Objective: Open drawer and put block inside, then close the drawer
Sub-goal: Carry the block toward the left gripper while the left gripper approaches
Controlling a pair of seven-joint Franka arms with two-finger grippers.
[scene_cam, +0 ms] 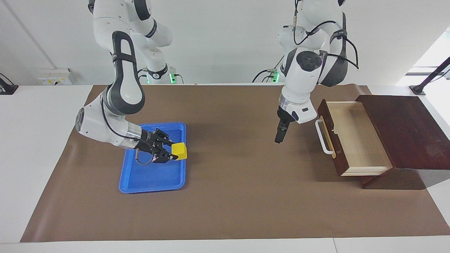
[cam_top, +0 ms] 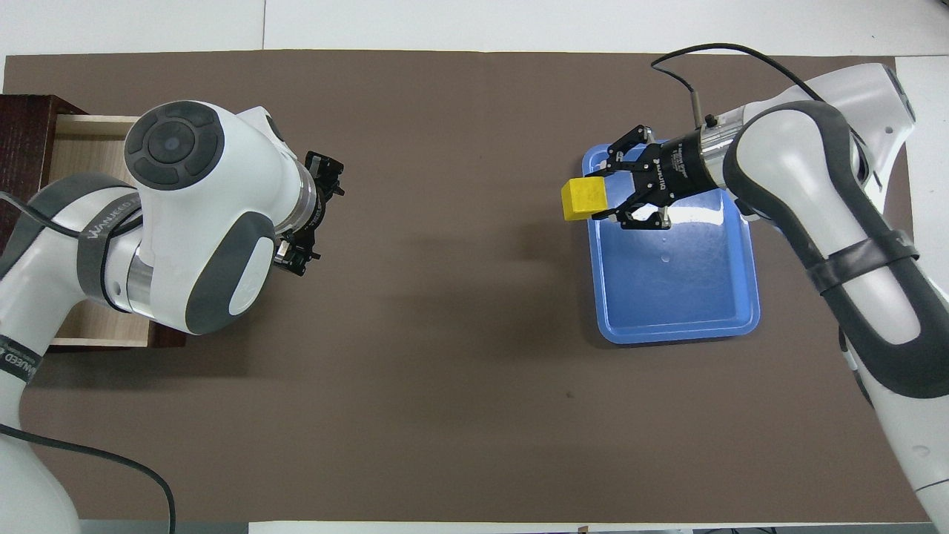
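Note:
My right gripper (scene_cam: 174,151) is shut on the small yellow block (scene_cam: 180,150) and holds it over the edge of the blue tray (scene_cam: 151,188); it also shows in the overhead view (cam_top: 595,199) with the block (cam_top: 583,199). The drawer (scene_cam: 355,137) of the dark reddish-brown box (scene_cam: 404,130) is pulled out, its pale wood inside bare. Its white bar handle (scene_cam: 322,137) faces the middle of the table. My left gripper (scene_cam: 280,135) hangs pointing down over the mat in front of the drawer, apart from the handle. In the overhead view the left arm covers much of the drawer (cam_top: 81,148).
The blue tray (cam_top: 675,326) lies on the brown mat (scene_cam: 239,196) toward the right arm's end and has nothing else in it. The box stands at the left arm's end. Bare mat lies between tray and drawer.

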